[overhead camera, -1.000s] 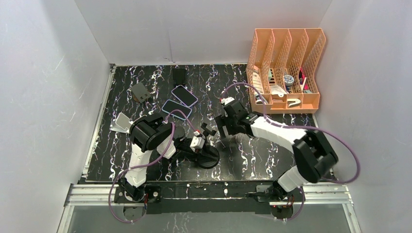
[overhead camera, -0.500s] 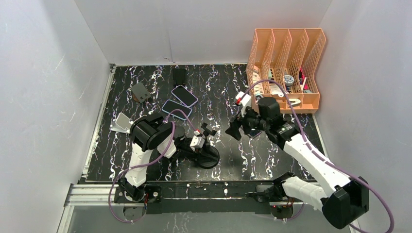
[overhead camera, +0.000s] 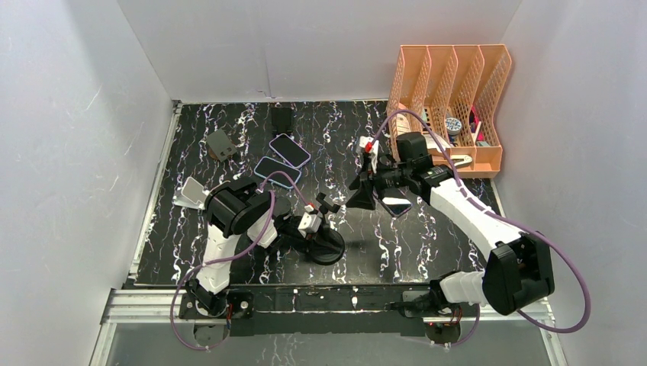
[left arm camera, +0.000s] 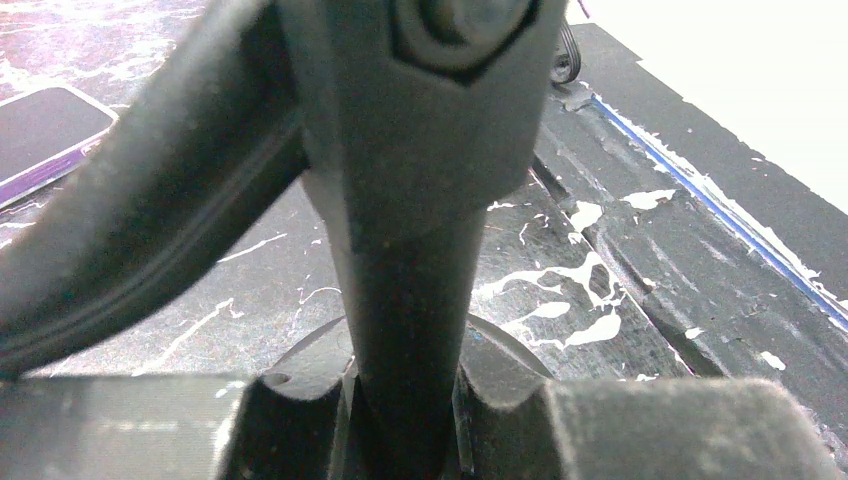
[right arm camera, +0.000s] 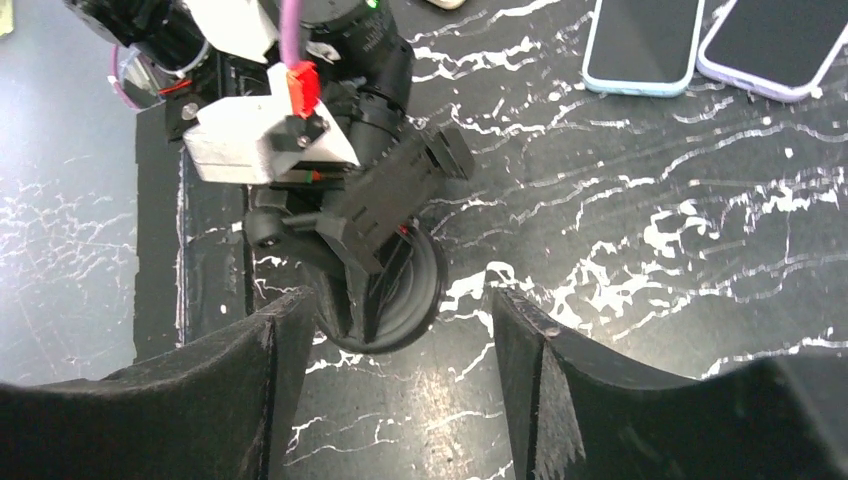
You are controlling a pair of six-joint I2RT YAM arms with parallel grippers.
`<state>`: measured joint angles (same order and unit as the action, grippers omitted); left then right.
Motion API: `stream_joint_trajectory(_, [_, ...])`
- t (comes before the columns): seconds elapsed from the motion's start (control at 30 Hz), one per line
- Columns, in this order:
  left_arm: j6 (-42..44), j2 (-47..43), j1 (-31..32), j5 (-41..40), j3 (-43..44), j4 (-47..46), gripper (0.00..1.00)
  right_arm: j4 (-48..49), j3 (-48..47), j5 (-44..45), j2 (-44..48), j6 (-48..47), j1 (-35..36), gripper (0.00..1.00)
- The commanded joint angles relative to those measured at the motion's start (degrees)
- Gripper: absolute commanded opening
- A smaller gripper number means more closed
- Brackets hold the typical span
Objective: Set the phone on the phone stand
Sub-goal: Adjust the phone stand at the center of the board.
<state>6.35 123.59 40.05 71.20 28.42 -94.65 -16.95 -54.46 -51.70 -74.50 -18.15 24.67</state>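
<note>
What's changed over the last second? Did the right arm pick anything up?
The right arm drew its wrist back rightward and turned; the right gripper now faces the phone stand, jaws open, empty. A phone shows under its forearm; whether it moved is unclear. Unchanged: left gripper clamped on the stand's post, stand and two far phones in place.

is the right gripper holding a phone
No, the right gripper stands open with nothing in it, and only the phone stand shows beyond the gap.
</note>
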Motion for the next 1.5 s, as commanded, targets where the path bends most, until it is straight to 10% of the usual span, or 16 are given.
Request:
stream_joint_trajectory(0.0, [-0.63, 8.25, -0.1, 2.87, -3.75, -7.82, 0.0, 2.86, -2.84, -3.77, 0.93, -0.58, 1.99, 0.71])
stream_joint_trajectory(0.9, [-1.34, 8.43, -0.08, 3.05, -3.55, -7.78, 0.0, 1.57, -3.58, -1.65, -5.58, -3.31, 8.47, 0.6])
stream_joint_trajectory(1.13, [-1.55, 8.68, -0.07, 3.11, -3.38, -7.82, 0.0, 1.07, -4.59, -1.74, -6.45, -3.43, 8.43, 0.33])
stream_joint_trajectory(1.23, [-1.67, 8.8, -0.07, 3.11, -3.29, -7.82, 0.0, 0.4, -4.99, -1.22, -6.36, -3.01, 8.47, 0.02])
stream_joint_trajectory(1.47, [-1.57, 9.03, -0.06, 2.45, -3.2, -7.82, 0.0, -1.48, -3.32, -1.45, -3.01, -2.25, 8.44, 0.01])
